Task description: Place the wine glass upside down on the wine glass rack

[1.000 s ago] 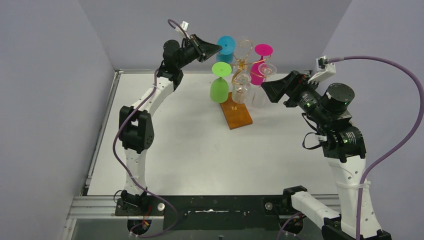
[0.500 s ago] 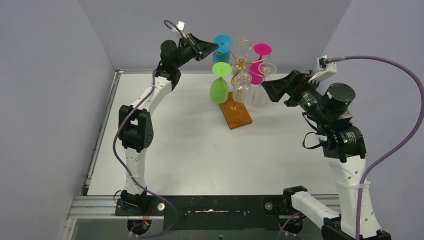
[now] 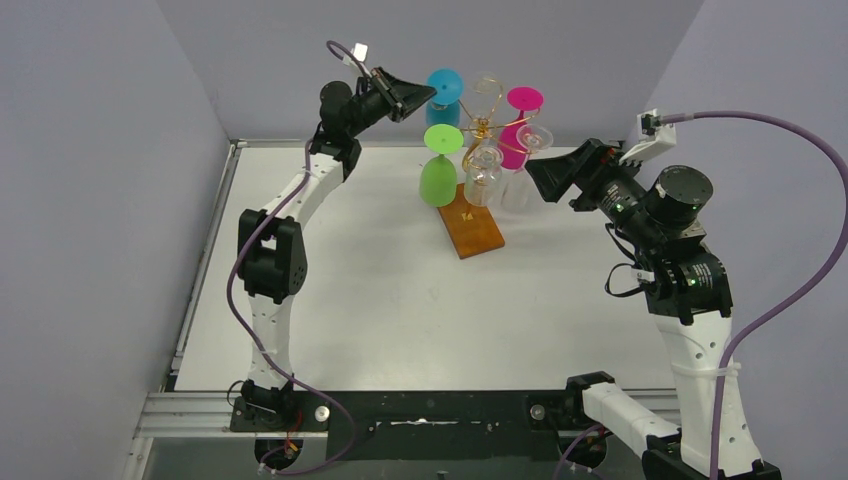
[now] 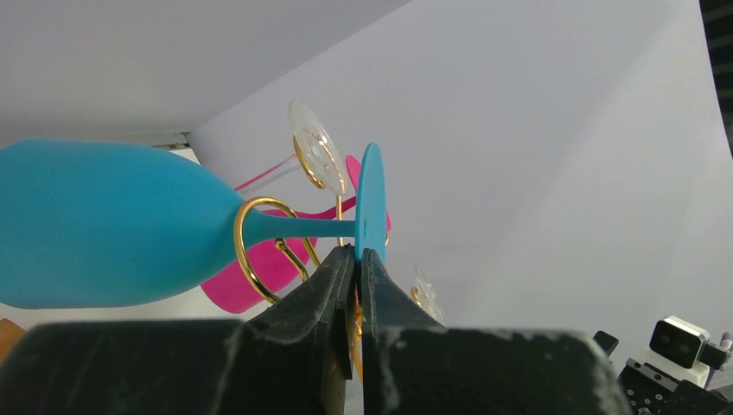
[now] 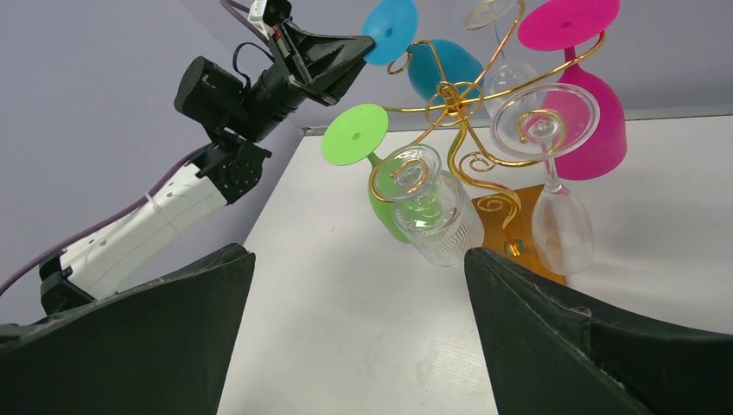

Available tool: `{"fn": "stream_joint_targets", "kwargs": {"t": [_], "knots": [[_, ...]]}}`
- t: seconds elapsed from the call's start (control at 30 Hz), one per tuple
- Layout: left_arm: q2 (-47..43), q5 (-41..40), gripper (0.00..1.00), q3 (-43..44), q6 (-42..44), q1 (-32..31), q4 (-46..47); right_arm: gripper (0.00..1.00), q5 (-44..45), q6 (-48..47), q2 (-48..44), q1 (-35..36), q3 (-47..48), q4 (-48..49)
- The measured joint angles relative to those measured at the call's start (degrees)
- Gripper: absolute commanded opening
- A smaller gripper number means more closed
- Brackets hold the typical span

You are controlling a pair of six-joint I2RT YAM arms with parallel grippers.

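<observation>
The wine glass rack (image 3: 483, 128) is a gold wire stand on an orange-brown wooden base (image 3: 473, 225) at the back middle of the table. A blue wine glass (image 3: 445, 85) hangs upside down at its back left. Its stem sits inside a gold loop in the left wrist view (image 4: 104, 225). My left gripper (image 3: 432, 93) is shut on the edge of the blue foot (image 4: 371, 199). My right gripper (image 3: 530, 170) is open and empty, to the right of the rack and facing it. The rack (image 5: 458, 112) fills the right wrist view.
A green glass (image 3: 438, 180), a pink glass (image 3: 517, 145) and clear glasses (image 3: 482, 170) hang upside down on the rack's other arms. Grey walls close in the left, back and right sides of the white table (image 3: 380, 290).
My left gripper has shifted slightly left with the blue glass's foot in it. My right gripper has risen a little and stays open.
</observation>
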Motion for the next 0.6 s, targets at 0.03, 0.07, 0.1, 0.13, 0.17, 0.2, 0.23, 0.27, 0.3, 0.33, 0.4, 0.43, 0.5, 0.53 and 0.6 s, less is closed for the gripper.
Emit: {"fn": "stream_joint_targets", "kwargs": {"t": [0.03, 0.07, 0.1, 0.13, 0.17, 0.2, 0.23, 0.27, 0.3, 0.33, 0.4, 0.43, 0.5, 0.53, 0.6], "knots": [[0.0, 0.02, 0.0, -0.04, -0.39, 0.04, 0.15, 0.97, 0.0, 0.0, 0.0, 0.0, 0.0, 0.15], [0.02, 0.11, 0.0, -0.17, -0.63, 0.09, 0.55, 0.98, 0.0, 0.0, 0.0, 0.0, 0.0, 0.2], [0.0, 0.22, 0.0, -0.37, -0.9, 0.15, 0.98, 0.98, 0.0, 0.0, 0.0, 0.0, 0.0, 0.22], [0.0, 0.31, 0.0, -0.61, -1.18, 0.26, 1.38, 0.98, 0.0, 0.0, 0.0, 0.0, 0.0, 0.24], [0.02, 0.39, 0.0, -0.81, -1.55, 0.33, 1.64, 0.98, 0.0, 0.0, 0.0, 0.0, 0.0, 0.28], [0.0, 0.44, 0.0, -1.01, -1.88, 0.39, 1.86, 0.98, 0.0, 0.0, 0.0, 0.0, 0.0, 0.33], [0.0, 0.55, 0.0, -1.2, -2.03, 0.48, 2.21, 0.98, -0.02, 0.0, 0.0, 0.0, 0.0, 0.39], [0.0, 0.68, 0.0, -1.33, -2.16, 0.55, 2.45, 0.98, 0.0, 0.0, 0.0, 0.0, 0.0, 0.46], [0.02, 0.81, 0.0, -1.51, -2.34, 0.61, 2.67, 0.98, -0.02, 0.0, 0.0, 0.0, 0.0, 0.5], [0.0, 0.87, 0.0, -1.66, -2.4, 0.68, 2.93, 0.98, -0.02, 0.0, 0.0, 0.0, 0.0, 0.5], [0.0, 0.96, 0.0, -2.1, -2.54, 0.74, 3.56, 0.98, -0.02, 0.0, 0.0, 0.0, 0.0, 0.5], [0.0, 0.96, 0.0, -2.38, -2.6, 0.76, 4.13, 0.98, -0.02, 0.0, 0.0, 0.0, 0.0, 0.5], [0.0, 0.96, 0.0, -3.04, -2.86, 0.85, 5.03, 0.98, -0.02, 0.02, 0.0, 0.0, 0.0, 0.5], [0.0, 0.94, 0.0, -3.34, -2.95, 0.92, 5.38, 0.98, -0.02, 0.02, 0.0, 0.0, 0.0, 0.5], [0.0, 0.92, 0.0, -3.67, -3.13, 1.09, 5.7, 0.98, -0.02, 0.02, 0.0, 0.0, 0.0, 0.5]]}}
